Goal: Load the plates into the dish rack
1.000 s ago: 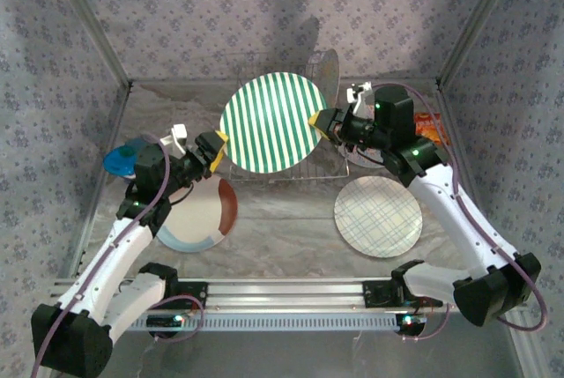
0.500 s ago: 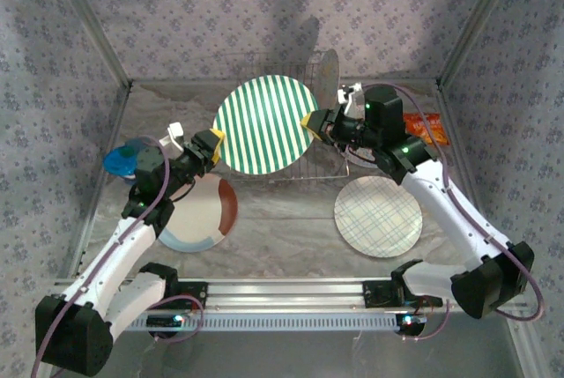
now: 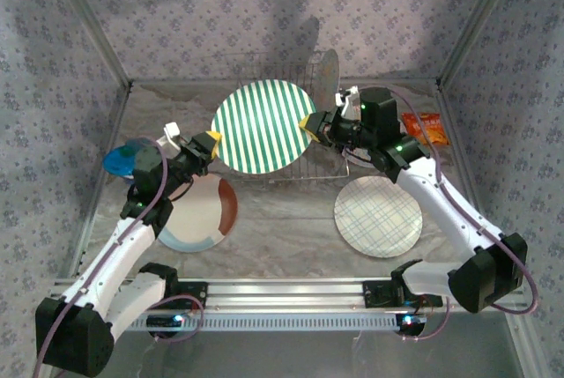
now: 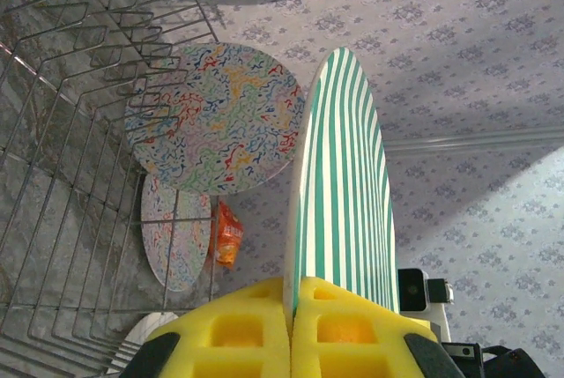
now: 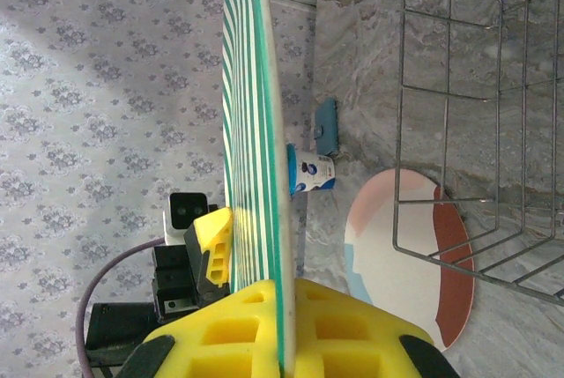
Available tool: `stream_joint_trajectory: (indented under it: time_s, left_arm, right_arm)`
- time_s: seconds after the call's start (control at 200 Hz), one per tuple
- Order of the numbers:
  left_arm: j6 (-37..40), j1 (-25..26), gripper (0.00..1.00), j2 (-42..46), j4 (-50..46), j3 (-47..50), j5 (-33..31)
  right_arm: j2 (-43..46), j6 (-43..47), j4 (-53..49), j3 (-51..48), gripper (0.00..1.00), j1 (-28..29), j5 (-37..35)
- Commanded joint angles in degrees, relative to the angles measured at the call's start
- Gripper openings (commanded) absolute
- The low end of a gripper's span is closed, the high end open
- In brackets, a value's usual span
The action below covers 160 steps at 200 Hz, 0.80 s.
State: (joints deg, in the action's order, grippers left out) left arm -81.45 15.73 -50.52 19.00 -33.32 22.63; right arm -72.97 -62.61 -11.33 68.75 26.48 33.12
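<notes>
The green-white striped plate (image 3: 260, 127) is held roughly level above the front of the dish rack (image 3: 304, 169). My left gripper (image 3: 211, 142) is shut on its left rim and my right gripper (image 3: 310, 124) on its right rim. From the left wrist, the striped plate (image 4: 344, 175) extends from my yellow pads (image 4: 293, 307); one floral plate (image 4: 216, 118) stands in the rack (image 4: 70, 131), a second floral plate (image 4: 174, 233) lies beyond. The cream, rust-red and blue plate (image 3: 198, 212) and the plaid plate (image 3: 378, 216) lie flat on the table.
A blue bowl (image 3: 123, 158) sits at the left behind my left arm. An orange snack packet (image 3: 425, 124) lies at the right near the wall. Patterned walls with metal posts close in the back and sides.
My left gripper has shut on the left rim of the striped plate, over the rack. The other plates have not moved.
</notes>
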Motion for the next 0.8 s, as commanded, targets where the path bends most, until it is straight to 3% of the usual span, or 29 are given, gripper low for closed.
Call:
stream_joint_trajectory:
  time_s: [0.0, 0.185, 0.25, 0.55, 0.795]
  left_arm:
    - [4.36, 0.34, 0.0, 0.82, -0.45, -4.02, 2.01]
    - [7.75, 0.19, 0.0, 0.19, -2.57, -6.97, 4.21]
    - [8.68, 0.03, 0.0, -0.19, -3.24, -8.09, 4.9]
    - [9.38, -1.13, 0.0, -2.81, -2.68, -11.85, 7.16]
    - [9.38, -1.74, 0.0, -5.6, -1.33, -15.96, 9.76]
  right_arm:
    - [-0.33, 0.58, 2.62, 0.07, 0.0, 0.07, 1.03]
    - [-0.59, 0.98, 2.1, 0.07, 0.01, -0.55, 1.5]
    - [-0.58, 1.34, 1.64, 0.07, 0.14, -0.78, 1.81]
    - [-0.7, 3.33, -0.14, 0.07, 0.58, -2.23, 2.86]
    - [-0.7, 4.58, -0.23, -2.91, 0.62, -3.27, 3.25]
